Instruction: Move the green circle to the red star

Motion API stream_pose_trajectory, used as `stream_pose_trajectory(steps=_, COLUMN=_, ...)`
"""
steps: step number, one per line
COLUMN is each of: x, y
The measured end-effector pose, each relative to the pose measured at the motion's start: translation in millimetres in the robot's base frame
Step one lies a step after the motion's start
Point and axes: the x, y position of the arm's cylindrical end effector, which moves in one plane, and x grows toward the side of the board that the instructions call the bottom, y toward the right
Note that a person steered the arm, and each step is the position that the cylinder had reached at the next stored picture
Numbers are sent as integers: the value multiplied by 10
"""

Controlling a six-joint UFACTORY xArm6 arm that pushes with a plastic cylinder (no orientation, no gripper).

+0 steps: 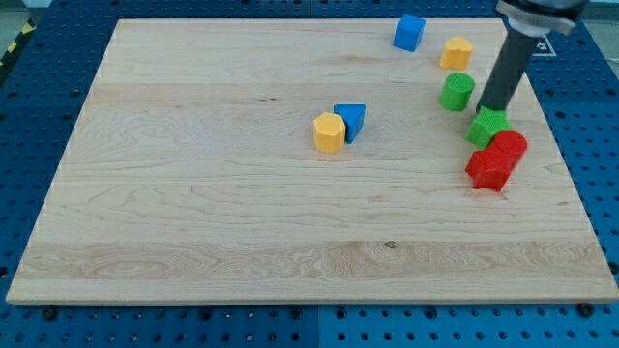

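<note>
The green circle (pixel 457 92) stands near the board's right side. My tip (pixel 492 109) is just to its lower right, a small gap away, at the top edge of a green star-like block (pixel 488 128). Below that, two red blocks touch each other. The lower one (pixel 489 168) looks like the red star and the upper one (pixel 511 145) looks rounder. The green star-like block lies between the green circle and the red blocks.
A blue cube (pixel 409 32) and a yellow block (pixel 456 52) sit near the view's top right. A yellow hexagon-like block (pixel 329 132) touches a blue triangle-like block (pixel 351 121) mid-board. The wooden board's (pixel 193 193) right edge runs close to the red blocks.
</note>
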Motion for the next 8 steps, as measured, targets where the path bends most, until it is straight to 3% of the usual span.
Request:
stream_pose_trajectory(steps=3, x=45, y=31)
stream_pose_trajectory(steps=5, x=-480, y=297)
stream_pose_trajectory(steps=7, x=-1092, y=-528)
stream_pose_trajectory(steps=8, x=-1011, y=-539)
